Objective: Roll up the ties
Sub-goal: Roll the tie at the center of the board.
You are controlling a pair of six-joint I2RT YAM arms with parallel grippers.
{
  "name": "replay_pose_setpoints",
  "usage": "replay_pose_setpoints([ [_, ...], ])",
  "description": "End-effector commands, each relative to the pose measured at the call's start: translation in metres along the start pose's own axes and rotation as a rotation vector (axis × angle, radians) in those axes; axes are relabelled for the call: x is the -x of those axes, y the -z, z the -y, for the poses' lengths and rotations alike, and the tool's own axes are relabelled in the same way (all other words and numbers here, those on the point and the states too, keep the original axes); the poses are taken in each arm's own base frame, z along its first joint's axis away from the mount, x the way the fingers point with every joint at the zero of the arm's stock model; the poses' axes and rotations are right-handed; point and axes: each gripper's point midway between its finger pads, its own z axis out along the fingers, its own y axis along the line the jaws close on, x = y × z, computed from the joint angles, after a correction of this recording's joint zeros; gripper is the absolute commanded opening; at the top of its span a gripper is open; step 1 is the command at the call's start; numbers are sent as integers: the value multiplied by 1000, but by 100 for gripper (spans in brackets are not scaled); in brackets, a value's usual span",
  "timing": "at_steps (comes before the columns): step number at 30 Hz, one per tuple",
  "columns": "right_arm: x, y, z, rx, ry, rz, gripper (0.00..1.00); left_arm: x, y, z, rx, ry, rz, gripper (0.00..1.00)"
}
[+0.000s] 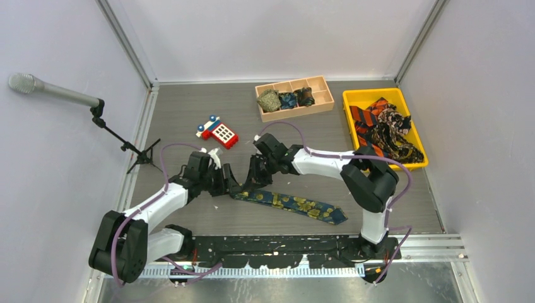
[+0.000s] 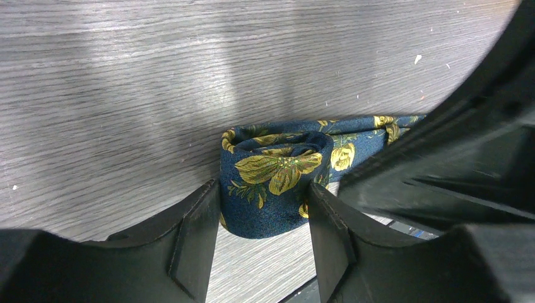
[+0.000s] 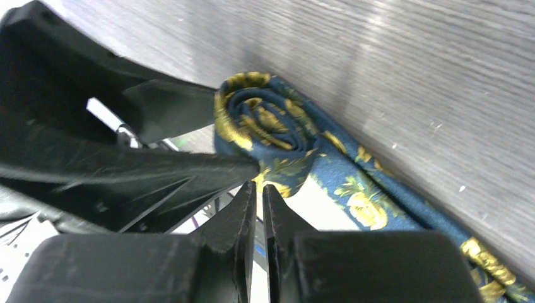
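Observation:
A navy tie with yellow-gold flowers [image 1: 296,205] lies flat on the grey table, and its left end is rolled into a small coil [image 2: 277,170]. My left gripper [image 2: 262,188] [image 1: 226,181] has the coil between its two fingertips, which press on both sides of the roll. My right gripper [image 3: 259,184] [image 1: 255,177] is shut with nothing between its fingers. Its tips sit just below the coil [image 3: 265,123], opposite the left gripper's finger [image 3: 170,107]. The rest of the tie runs off to the right [image 3: 372,196].
A wooden compartment box [image 1: 325,101] at the back holds three rolled ties [image 1: 288,100]. A yellow bin [image 1: 353,98] at the right holds tangled ties [image 1: 385,129]. A red-and-blue toy phone [image 1: 219,132] lies behind the grippers. A microphone stand [image 1: 101,107] stands at the left.

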Motion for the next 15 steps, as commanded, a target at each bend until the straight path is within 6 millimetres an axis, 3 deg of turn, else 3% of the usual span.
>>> replay_pose_setpoints([
  [1, 6, -12, -4, 18, -1, -3, 15, 7, 3, 0, 9, -29, 23, 53],
  [6, 2, -25, 10, 0, -20, -21, 15, 9, 4, 3, -1, -33, 26, 55],
  [12, -3, -33, 21, -13, -38, -37, 15, 14, 9, 7, -2, -38, 40, 81],
  [15, -4, -35, 23, -16, -40, -40, 15, 15, 12, 4, 22, -43, 49, 85],
])
